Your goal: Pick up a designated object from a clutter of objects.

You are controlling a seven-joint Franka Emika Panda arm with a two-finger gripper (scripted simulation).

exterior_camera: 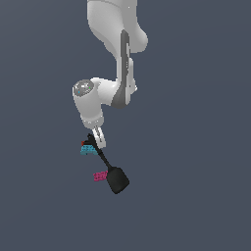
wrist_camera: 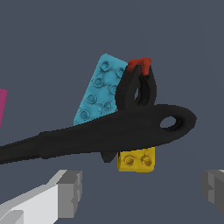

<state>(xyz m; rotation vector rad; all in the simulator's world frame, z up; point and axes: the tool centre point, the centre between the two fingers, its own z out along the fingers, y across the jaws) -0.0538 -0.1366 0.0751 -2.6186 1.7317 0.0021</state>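
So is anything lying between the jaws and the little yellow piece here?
Yes. In the wrist view the black spatula's handle crosses over the yellow piece, hiding its upper part, with a small black clip just beyond. The open gripper sits nearer the camera, its fingers spread to either side.

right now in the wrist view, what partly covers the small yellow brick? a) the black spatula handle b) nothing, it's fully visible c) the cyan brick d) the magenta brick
a: the black spatula handle crosses over the top of the small yellow brick, so only the brick's lower part with two studs shows. The cyan brick lies on the handle's other side.
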